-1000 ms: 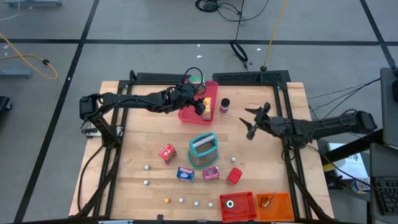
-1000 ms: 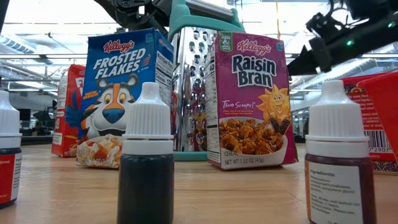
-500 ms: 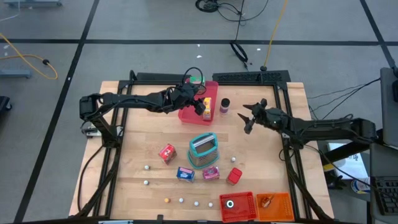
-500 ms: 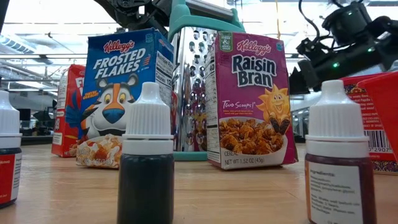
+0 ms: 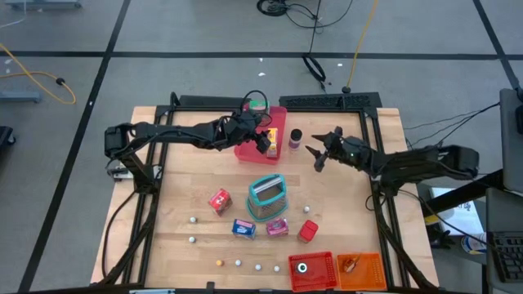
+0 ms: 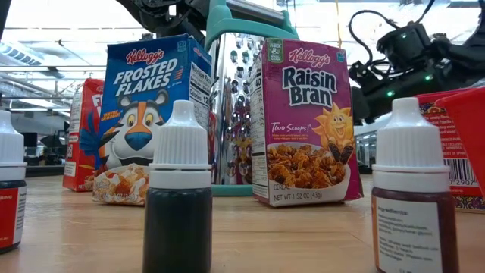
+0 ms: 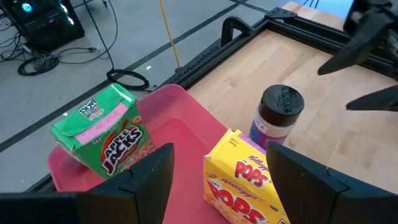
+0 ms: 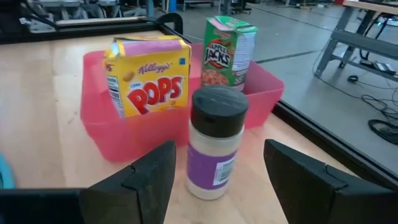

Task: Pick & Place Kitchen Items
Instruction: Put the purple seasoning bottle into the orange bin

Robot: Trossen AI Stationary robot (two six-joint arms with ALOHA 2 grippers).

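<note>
1. The left tool (image 5: 263, 140) hangs over the pink tray (image 5: 245, 149) at the far middle of the counter (image 5: 188, 180). Its fingers stand wide apart and hold nothing.
2. In the tray stand a yellow Pops box (image 7: 245, 180) and a green Apple Jacks box (image 7: 102, 134). The green box is at the far end of the tray, and the yellow box is on the tray's right side.
3. A jar with a dark lid (image 5: 295, 138) stands on the counter just to the right of the tray.
4. The right tool (image 5: 317, 155) is just to the right of that jar and points at it. Its fingers are wide apart and do not touch the jar.
5. A teal and silver grater (image 5: 267, 197) stands in the middle of the counter.
6. Near the grater are a red box (image 5: 219, 200) on the left, a blue Frosted Flakes box (image 6: 155, 114) and a pink Raisin Bran box (image 6: 303, 125) on the near side, and a red packet (image 5: 307, 232) to the right.
7. Small white-capped bottles (image 6: 179, 193) stand spread over the near part of the counter.
8. A red bin (image 5: 311, 270) and an orange bin (image 5: 361, 271) sit side by side at the near right edge.
</note>
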